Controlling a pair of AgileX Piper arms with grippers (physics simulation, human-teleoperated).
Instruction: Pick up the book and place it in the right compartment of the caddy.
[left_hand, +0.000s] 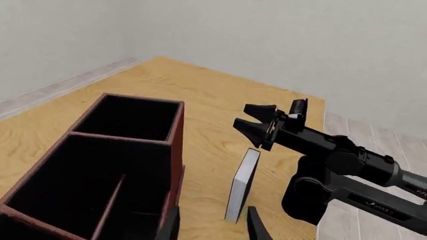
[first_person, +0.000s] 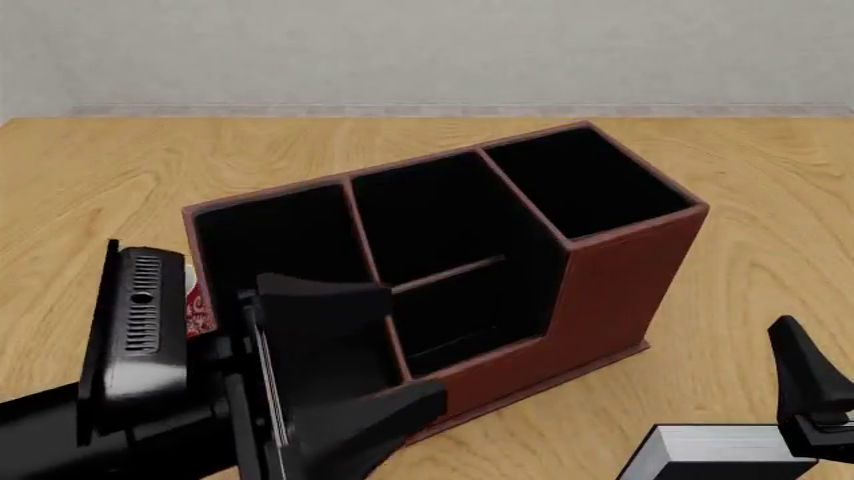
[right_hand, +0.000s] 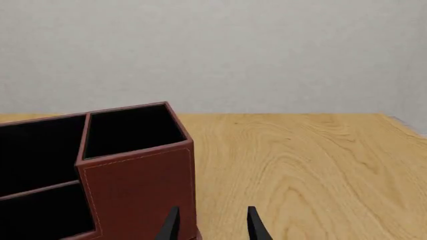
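The reddish-brown caddy (first_person: 607, 290) stands mid-table, black inside. Its right compartment (first_person: 587, 180) is the tall-walled end section, and nothing shows inside it. The black book (first_person: 721, 452) with white page edges stands upright on the table in front of that end, close to the near edge; in the left wrist view the book (left_hand: 241, 184) shows as a thin slab. My right gripper (left_hand: 257, 120) hovers open just above the book's top, apart from it. My left gripper (first_person: 360, 370) is open and holds nothing, in front of the caddy's low section.
A small red patterned thing (first_person: 196, 305) peeks out left of the caddy, mostly hidden by my left arm. Bare wooden table (first_person: 747, 160) lies right of and behind the caddy. A pale wall runs along the table's far edge.
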